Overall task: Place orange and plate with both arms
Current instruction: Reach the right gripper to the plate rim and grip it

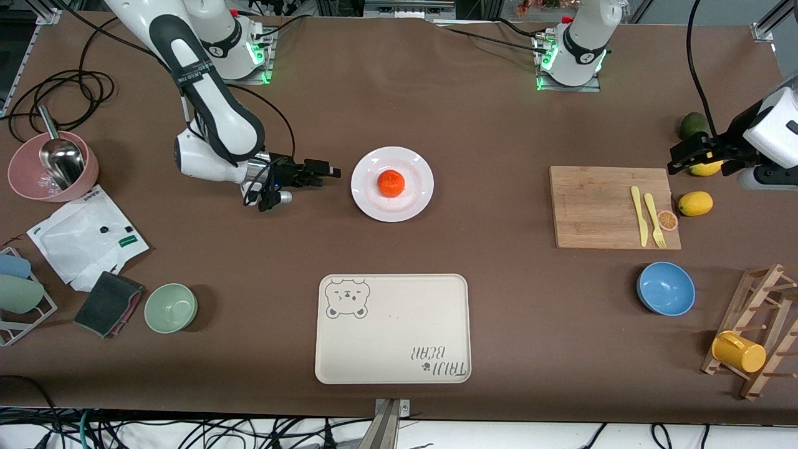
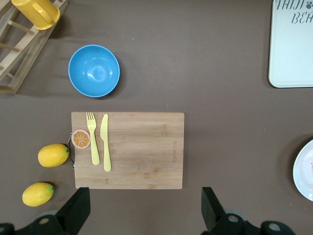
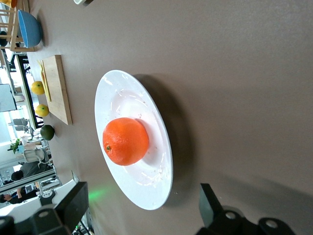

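Front view shows your right claw (image 1: 330, 169) released beside the plate (image 1: 419, 201). Tilt it lifting, and the orange (image 1: 391, 183) could roll off. Left claw (image 1: 676, 159) waits released.

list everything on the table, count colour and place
orange: 1, red-orange, on plate
plate: 1, white, mid-table
tray: 1, cream, nearer camera than plate
board: 1, wood, left arm's end; yellow fork, knife, orange slice on it
lemons: 2, yellow, beside board
bowls: blue, green, pink
mug: 1, yellow, on rack
right gripper: jaws open, beside plate
left gripper: jaws open, over a lemon
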### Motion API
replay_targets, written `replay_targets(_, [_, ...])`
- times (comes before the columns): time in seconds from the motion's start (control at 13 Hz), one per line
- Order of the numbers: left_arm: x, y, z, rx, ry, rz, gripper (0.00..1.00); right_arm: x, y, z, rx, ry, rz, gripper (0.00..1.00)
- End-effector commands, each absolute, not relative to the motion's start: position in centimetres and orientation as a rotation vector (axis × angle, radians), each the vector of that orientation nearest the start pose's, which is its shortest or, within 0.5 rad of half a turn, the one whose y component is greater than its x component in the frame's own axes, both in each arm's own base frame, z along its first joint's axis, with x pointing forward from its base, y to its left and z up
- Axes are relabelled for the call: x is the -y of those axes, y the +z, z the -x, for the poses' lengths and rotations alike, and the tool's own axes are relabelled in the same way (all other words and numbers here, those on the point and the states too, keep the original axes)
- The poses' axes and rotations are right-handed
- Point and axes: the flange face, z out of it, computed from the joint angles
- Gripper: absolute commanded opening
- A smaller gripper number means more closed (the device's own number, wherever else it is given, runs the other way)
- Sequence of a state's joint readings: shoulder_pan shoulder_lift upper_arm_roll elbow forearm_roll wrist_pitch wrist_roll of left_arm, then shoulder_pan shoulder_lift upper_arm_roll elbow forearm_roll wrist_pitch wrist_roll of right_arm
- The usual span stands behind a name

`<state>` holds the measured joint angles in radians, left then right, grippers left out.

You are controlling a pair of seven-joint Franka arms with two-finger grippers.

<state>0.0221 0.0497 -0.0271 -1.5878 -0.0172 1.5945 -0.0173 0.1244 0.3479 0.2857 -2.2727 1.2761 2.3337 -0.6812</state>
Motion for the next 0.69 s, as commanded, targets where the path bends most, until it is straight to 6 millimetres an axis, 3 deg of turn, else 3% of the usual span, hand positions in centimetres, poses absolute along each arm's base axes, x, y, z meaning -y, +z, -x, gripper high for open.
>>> replay_targets(0.0, [0.0, 59.3, -57.4, 0.033, 0.054, 3.165, 1.00, -23.3, 18.3, -45.4, -0.011, 0.150, 2.250, 1.00])
replay_targets(0.15, [-0.1, 60.0, -58.1, 0.026, 0.024, 3.134, 1.00, -24.8, 17.1, -44.5, -0.037, 0.125, 2.253, 1.00])
replay_targets(0.62, [-0.6, 60.0, -58.5, 0.038, 0.024, 3.132, 1.00, -26.5, 14.4, -43.1, -0.096, 0.116, 2.253, 0.99])
